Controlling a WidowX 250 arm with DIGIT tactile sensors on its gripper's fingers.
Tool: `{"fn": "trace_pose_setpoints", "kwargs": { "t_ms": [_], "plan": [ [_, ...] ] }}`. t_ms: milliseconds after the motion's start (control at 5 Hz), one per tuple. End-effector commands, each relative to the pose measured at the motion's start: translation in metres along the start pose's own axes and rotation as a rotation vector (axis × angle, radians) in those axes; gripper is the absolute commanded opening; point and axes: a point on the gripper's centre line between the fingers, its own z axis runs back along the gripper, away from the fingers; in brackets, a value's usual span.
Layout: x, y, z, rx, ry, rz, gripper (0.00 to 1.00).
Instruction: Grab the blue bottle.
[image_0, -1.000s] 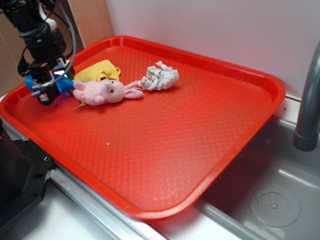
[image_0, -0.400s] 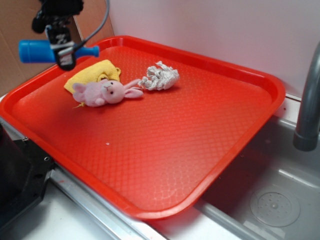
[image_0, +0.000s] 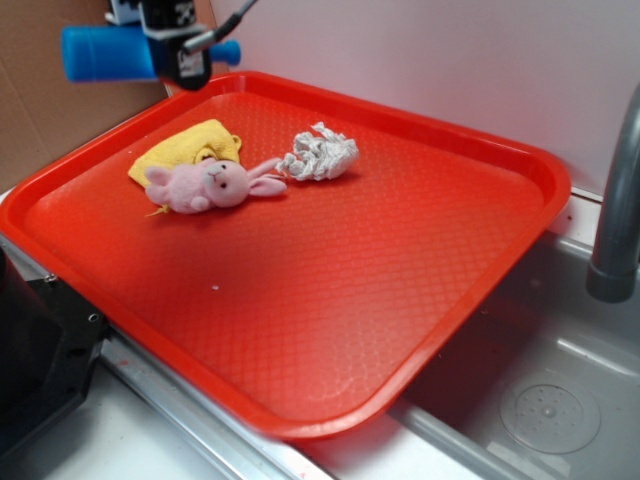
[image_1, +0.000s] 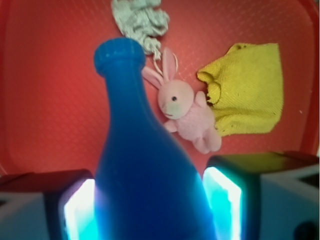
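While held aloft at the upper left of the exterior frame: blue bottle (image_0: 105, 53), lying roughly level, thick body pointing left, narrow neck pointing right.
Gripper (image_0: 178, 45): clenched on the bottle across its upper body, one finger (image_1: 235, 200) pressed to each side in the wrist view, lit pads flush against the plastic.
Reason for the hold: likely chosen at the wide part, where flat pads meet the most surface and a smooth taper is less apt to slide out.
Bottle's place: clear of the red tray (image_0: 520, 160), nothing under it touching.
Below, in the upper left of the tray: pink plush bunny (image_0: 210, 183), lying on its side, overlapping the edge of a yellow cloth (image_0: 190, 143).
Just right of the bunny's ears: crumpled white rag (image_0: 320, 153), apart from the bottle.
Right edge of the exterior frame: grey faucet (image_0: 615, 210) over a sink (image_0: 550, 400).
Task status, judged: grab apparently done.
Risk: slip along the slick taper if grip loosens.
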Motion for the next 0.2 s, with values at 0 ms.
{"fn": "trace_pose_setpoints", "kwargs": {
  "t_ms": [0],
  "plan": [
    [0.0094,-0.0315,0.0398,0.044,-0.124,0.062,0.00]
  ]
}}
